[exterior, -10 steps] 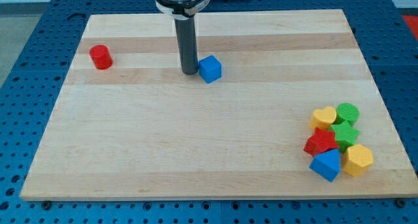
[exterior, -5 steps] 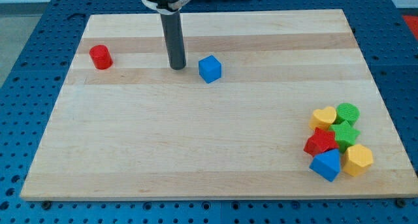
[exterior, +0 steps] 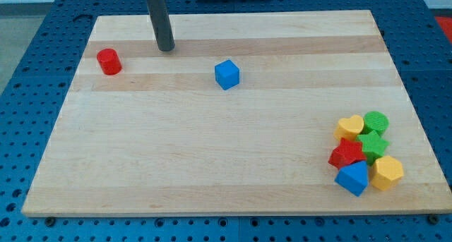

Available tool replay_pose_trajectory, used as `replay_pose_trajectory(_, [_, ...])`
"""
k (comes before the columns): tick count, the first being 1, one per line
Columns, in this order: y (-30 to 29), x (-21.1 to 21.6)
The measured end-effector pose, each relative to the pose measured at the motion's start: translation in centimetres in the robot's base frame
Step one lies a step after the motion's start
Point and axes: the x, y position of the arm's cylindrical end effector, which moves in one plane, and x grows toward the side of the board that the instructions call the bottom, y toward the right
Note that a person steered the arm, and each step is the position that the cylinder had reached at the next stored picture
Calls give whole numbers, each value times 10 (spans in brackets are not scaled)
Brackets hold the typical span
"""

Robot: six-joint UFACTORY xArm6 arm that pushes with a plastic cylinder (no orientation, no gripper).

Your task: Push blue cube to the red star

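Observation:
The blue cube (exterior: 227, 74) sits alone on the wooden board, above the middle. The red star (exterior: 347, 154) lies at the view's lower right, packed in a cluster of other blocks. My tip (exterior: 166, 49) rests on the board near the top edge, up and to the left of the blue cube, well apart from it. It stands between the cube and a red cylinder (exterior: 109, 61).
Around the red star lie a yellow heart (exterior: 349, 125), a green round block (exterior: 376, 121), a green star (exterior: 372, 144), a yellow hexagon (exterior: 387, 173) and a blue triangular block (exterior: 352, 178). The board's right edge (exterior: 417, 122) is close to the cluster.
My tip has moved away from the blue cube, to the view's upper left. The blocks have not moved.

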Motion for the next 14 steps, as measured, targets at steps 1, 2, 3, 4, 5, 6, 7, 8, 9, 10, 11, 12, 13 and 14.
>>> replay_pose_trajectory(1, [40, 2])
replay_pose_trajectory(2, [99, 13])
replay_pose_trajectory(3, [105, 40])
replay_pose_trajectory(4, [107, 65])
replay_pose_trajectory(5, [114, 81])
replay_pose_trajectory(6, [116, 90])
replay_pose_trajectory(7, [118, 106])
replay_pose_trajectory(8, [126, 146])
replay_pose_trajectory(9, [137, 173])
replay_pose_trajectory(10, [153, 186])
replay_pose_trajectory(11, [156, 187])
replay_pose_trajectory(12, [168, 187])
replay_pose_trajectory(13, [190, 187])
replay_pose_trajectory(14, [223, 192])
